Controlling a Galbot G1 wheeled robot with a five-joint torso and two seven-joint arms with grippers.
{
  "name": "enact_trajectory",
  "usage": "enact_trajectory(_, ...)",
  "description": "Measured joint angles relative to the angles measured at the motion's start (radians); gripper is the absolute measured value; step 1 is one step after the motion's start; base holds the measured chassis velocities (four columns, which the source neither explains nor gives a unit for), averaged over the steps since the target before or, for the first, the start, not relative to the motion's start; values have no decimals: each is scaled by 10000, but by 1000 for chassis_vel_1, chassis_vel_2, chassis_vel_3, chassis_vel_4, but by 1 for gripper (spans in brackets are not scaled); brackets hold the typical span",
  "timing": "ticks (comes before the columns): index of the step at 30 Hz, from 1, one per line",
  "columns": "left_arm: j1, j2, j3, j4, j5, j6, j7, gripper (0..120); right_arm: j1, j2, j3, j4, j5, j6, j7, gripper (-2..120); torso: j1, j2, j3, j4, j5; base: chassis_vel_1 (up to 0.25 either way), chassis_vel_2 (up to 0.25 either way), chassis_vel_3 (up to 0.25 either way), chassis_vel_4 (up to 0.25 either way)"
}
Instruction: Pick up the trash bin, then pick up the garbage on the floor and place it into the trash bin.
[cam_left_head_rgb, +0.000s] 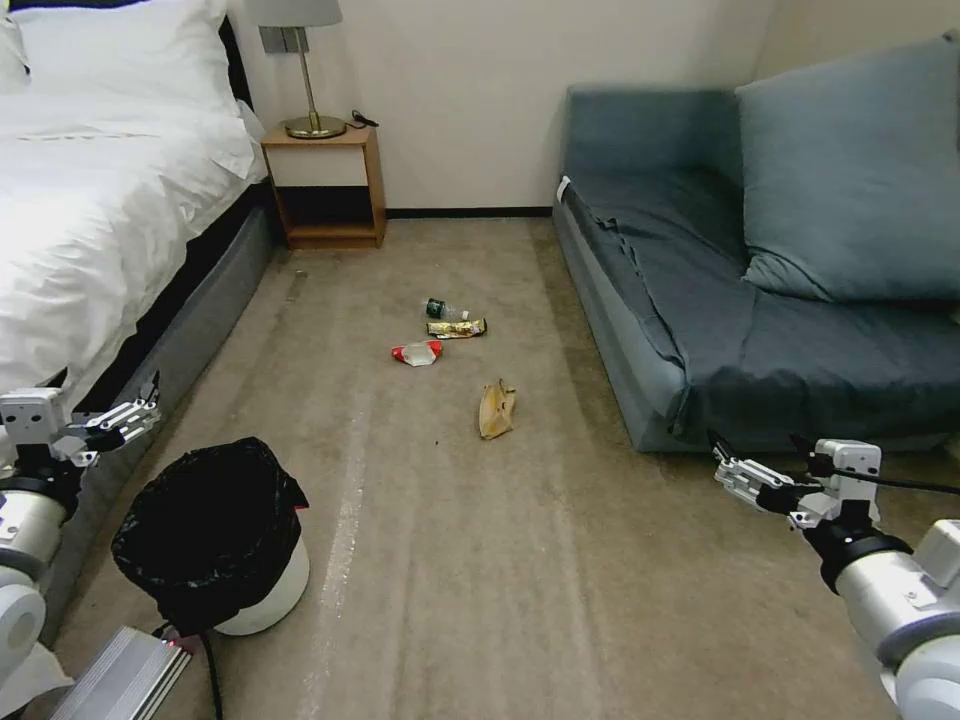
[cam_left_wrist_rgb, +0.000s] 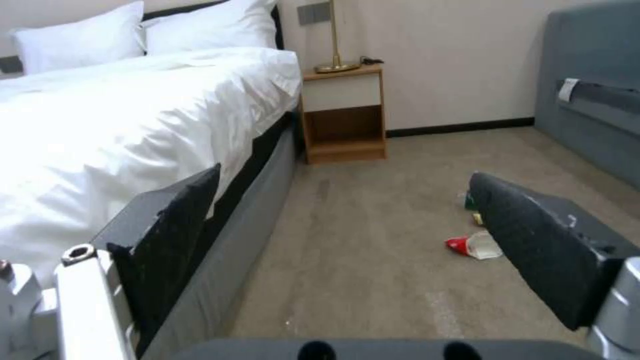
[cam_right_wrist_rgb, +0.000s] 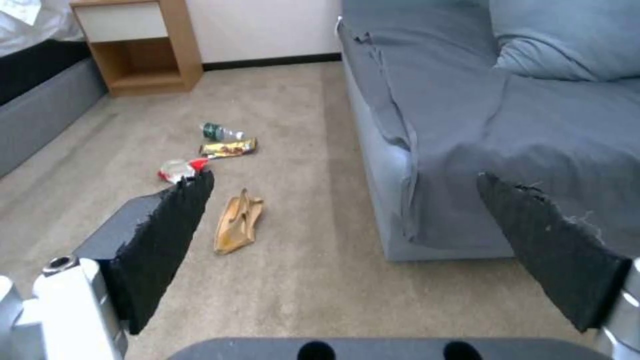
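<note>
The trash bin (cam_left_head_rgb: 235, 560) is a small round white tub standing upright on the carpet, at about 8 o'clock in the head view. A crinkly black bag liner (cam_left_head_rgb: 205, 520) is draped over its rim and hides the opening.

The garbage lies loose at mid-floor, toward 12 o'clock from the bin's side of the room. A brownish-yellow crumpled paper bag lies flat, nearest. Beyond it, at 10 o'clock, sits a crumpled red-and-white wrapper (cam_left_head_rgb: 417, 353). Farther on lies a shiny gold snack wrapper (cam_left_head_rgb: 457, 327), and just beside it a small bottle (cam_left_head_rgb: 444, 309) on its side, apparently green-labelled.
</note>
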Motion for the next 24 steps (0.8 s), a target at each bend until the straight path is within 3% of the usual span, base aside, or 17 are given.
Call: enact_trajectory(24,-45,-110,124,17,94,-37,-69,100,22,1,-26,-12,-17,15,-4,100,0,1,0,0,5,0,0,0,0)
